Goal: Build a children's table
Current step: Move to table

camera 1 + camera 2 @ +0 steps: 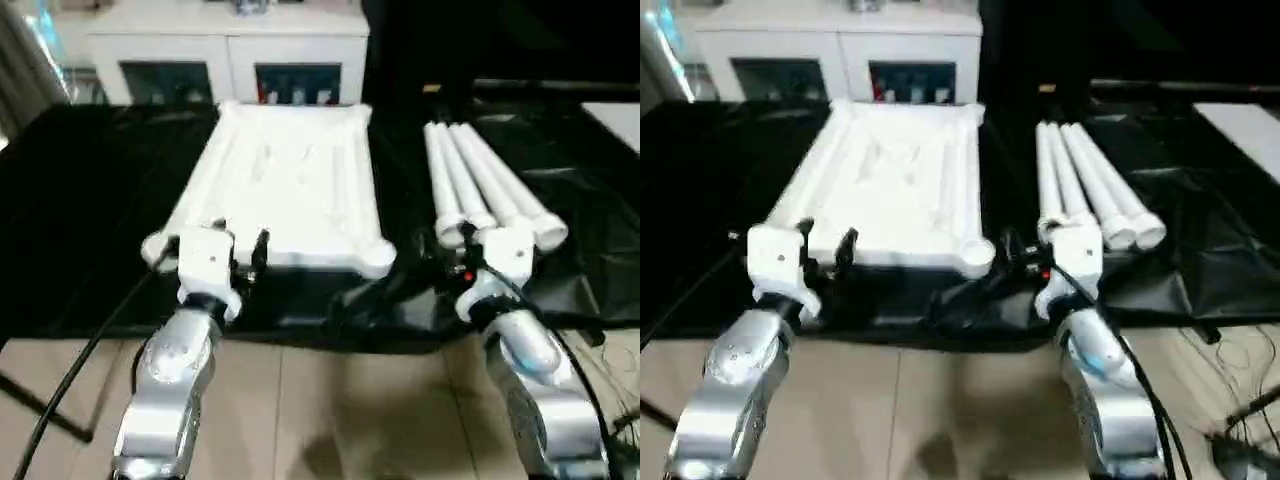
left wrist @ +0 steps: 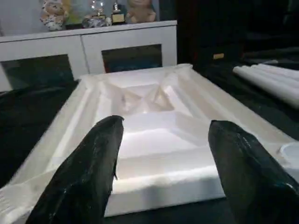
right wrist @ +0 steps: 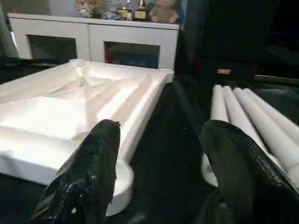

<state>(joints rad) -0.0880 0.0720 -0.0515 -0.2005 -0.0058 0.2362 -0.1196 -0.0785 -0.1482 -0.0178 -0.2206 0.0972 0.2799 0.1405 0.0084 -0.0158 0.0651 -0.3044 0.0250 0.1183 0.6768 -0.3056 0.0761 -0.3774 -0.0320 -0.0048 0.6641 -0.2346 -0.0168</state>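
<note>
The children's table lies in parts on a black cloth. Its white tabletop (image 1: 285, 180) rests upside down in the middle, ribbed underside up, with round sockets at the corners. Several white tube legs (image 1: 485, 185) lie side by side to its right. My left gripper (image 2: 163, 154) hovers open at the tabletop's near edge, close to the near left corner, nothing between its fingers (image 2: 88, 172). My right gripper (image 3: 161, 154) is open over the cloth between the tabletop's near right corner socket (image 3: 119, 179) and the near ends of the legs, holding nothing.
A white cabinet with glass doors (image 1: 230, 60) stands behind the work surface, with figures on top. The black cloth (image 1: 90, 200) drapes over the front edge. A flat white board (image 1: 615, 120) lies at the far right. Cables (image 1: 60, 400) hang over the pale floor.
</note>
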